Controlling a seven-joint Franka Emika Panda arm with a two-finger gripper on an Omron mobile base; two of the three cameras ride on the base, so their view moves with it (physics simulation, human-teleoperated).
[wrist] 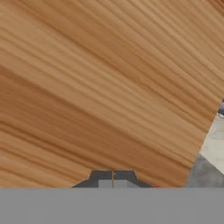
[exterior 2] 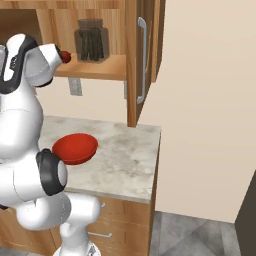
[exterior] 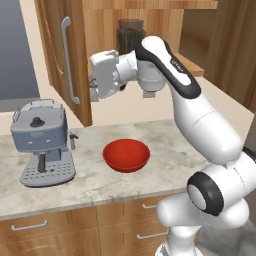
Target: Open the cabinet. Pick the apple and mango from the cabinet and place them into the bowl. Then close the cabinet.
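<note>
The cabinet stands open: its left door [exterior: 52,55] is swung out with its silver bar handle [exterior: 70,60], and its right door [exterior 2: 132,75] is swung out too. My gripper [exterior: 92,93] is shut and holds nothing; it sits right against the inner face of the left door. In the hand view the closed fingertips [wrist: 113,176] face wood grain at close range. A small red round thing [exterior 2: 65,56], apparently the apple, sits on the shelf [exterior 2: 107,67] behind my arm. The mango is hidden. The red bowl [exterior: 126,155] [exterior 2: 75,148] sits empty on the counter below.
A dark glass jar [exterior: 130,34] [exterior 2: 91,42] stands on the cabinet shelf. A grey coffee machine [exterior: 42,142] is on the counter [exterior: 90,185] left of the bowl. Wooden drawers [exterior: 50,227] run under the counter, which ends at its right edge [exterior 2: 156,165].
</note>
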